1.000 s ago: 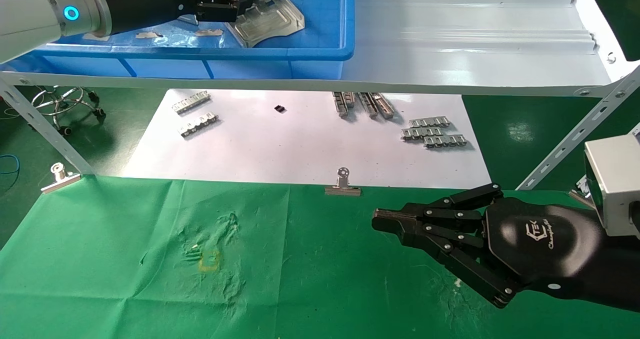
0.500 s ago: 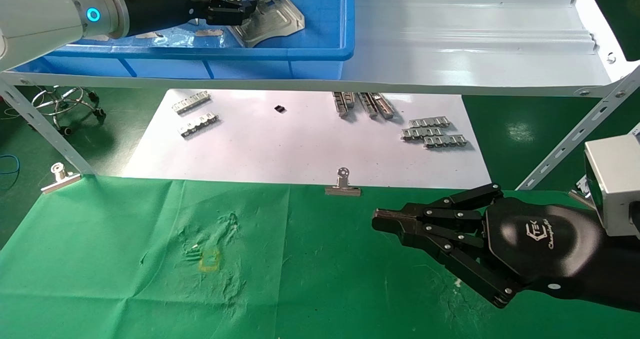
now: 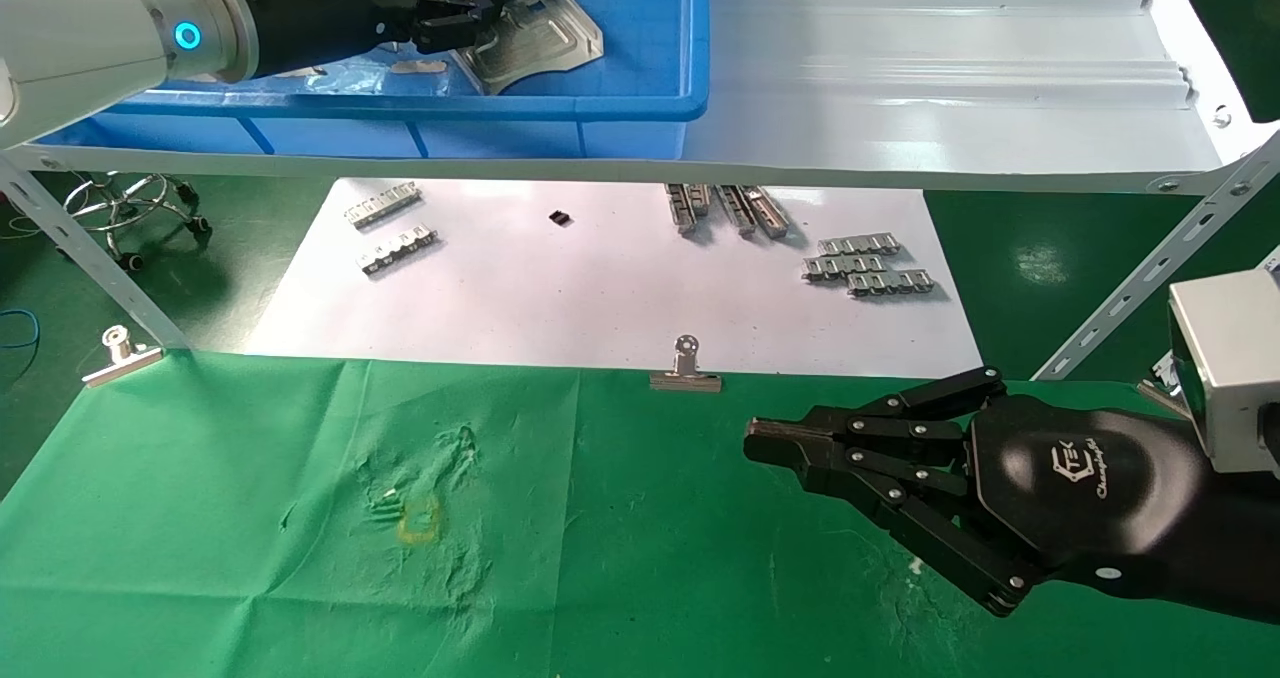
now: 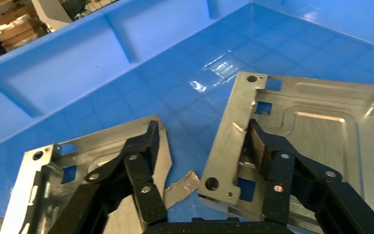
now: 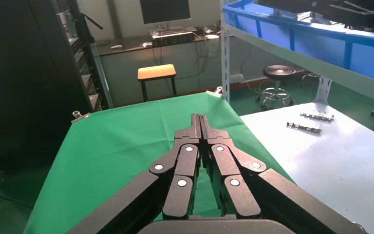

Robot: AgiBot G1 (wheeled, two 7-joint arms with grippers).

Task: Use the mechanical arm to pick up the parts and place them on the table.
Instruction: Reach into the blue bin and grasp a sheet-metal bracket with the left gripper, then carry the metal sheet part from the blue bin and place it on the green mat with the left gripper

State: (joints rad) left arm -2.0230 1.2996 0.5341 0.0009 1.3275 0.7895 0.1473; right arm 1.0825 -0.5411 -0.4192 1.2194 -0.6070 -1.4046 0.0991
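Note:
My left gripper [image 3: 465, 20] is inside the blue bin [image 3: 640, 108] on the shelf, open. In the left wrist view its jaws [image 4: 202, 146] straddle the notched upturned edge of a shiny silver plate [image 4: 316, 126]. One finger [image 4: 268, 151] rests on the plate's inner side, the other [image 4: 143, 151] lies over a second plate [image 4: 39, 170]. The first plate also shows in the head view [image 3: 545, 38]. The green cloth table [image 3: 250, 518] with its yellow mark [image 3: 420, 523] holds no plates. My right gripper [image 3: 760, 443] is shut and empty, high over the cloth at the right.
The pale grey ribbed shelf [image 3: 950, 78] carries the bin. Below it, a white paper sheet [image 3: 560, 288] holds toothed metal strips [image 3: 868, 263]. Binder clips [image 3: 686, 370] pin the cloth's far edge. Slanted shelf braces stand at both sides.
My left gripper has pushed farther into the bin onto the plate's edge, and the plate has shifted slightly left. The right arm has not moved.

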